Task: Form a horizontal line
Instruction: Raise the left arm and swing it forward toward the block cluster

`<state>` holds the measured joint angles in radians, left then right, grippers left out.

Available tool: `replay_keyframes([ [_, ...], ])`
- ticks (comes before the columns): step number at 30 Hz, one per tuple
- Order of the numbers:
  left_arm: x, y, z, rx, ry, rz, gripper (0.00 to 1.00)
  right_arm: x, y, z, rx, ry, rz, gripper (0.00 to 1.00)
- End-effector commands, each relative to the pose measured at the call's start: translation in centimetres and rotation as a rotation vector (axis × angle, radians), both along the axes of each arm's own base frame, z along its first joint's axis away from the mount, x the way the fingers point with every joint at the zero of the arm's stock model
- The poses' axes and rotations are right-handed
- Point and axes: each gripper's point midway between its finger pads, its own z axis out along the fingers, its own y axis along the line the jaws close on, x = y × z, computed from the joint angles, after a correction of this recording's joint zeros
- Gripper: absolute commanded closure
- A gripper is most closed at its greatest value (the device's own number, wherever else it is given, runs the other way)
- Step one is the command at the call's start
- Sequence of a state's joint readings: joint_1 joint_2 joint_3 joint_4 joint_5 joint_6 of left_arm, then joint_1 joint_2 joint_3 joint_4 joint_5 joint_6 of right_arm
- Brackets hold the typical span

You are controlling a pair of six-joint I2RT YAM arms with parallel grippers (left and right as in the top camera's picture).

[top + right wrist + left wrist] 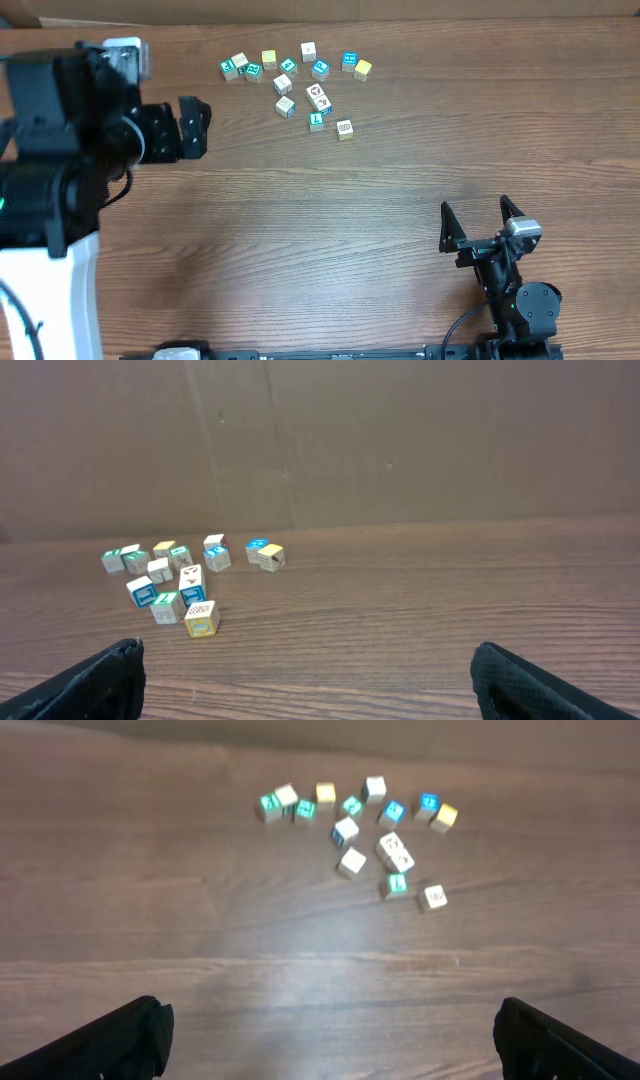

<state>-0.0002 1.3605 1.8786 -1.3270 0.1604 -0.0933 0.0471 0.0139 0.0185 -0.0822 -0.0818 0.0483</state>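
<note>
**Both pincers wide and empty, no line formed yet**

My left pincer (198, 127) and right pincer (475, 212) stood spread as wide as they go and held nothing. The picture cubes (300, 90) lay in a loose cluster at the far middle of the bench (300, 230), well apart from the right pincer and nearer the left. No straight row showed among them. The risk I judged was crowding. One white-faced cube (318, 97) sat just beside the blue-edged cube (317, 121), with the yellow cube (344, 129) near, so a broad finger coming down could nudge a neighbour askew. Cubes this tiny might also twist or squirt free as I closed, and both arms reaching into one cluster could collide.
</note>
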Motion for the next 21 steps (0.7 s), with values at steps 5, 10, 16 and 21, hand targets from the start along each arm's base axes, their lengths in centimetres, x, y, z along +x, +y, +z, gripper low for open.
replay_keyframes([
  [5,1.8,-0.3,-1.7,0.008,0.06,-0.032,0.62,0.0,0.0,-0.1,-0.004,-0.006,0.003,0.0],
  [10,2.7,-0.4,-3.5,0.006,0.122,-0.032,0.96,0.0,0.0,-0.1,-0.004,-0.006,0.003,0.0],
  [16,3.5,-0.4,-5.5,0.003,0.196,-0.035,0.96,0.0,0.0,-0.1,-0.004,-0.006,0.003,0.0],
  [21,4.0,-0.4,-6.9,0.002,0.245,-0.035,0.96,0.0,0.0,-0.1,-0.004,-0.006,0.003,0.0],
])
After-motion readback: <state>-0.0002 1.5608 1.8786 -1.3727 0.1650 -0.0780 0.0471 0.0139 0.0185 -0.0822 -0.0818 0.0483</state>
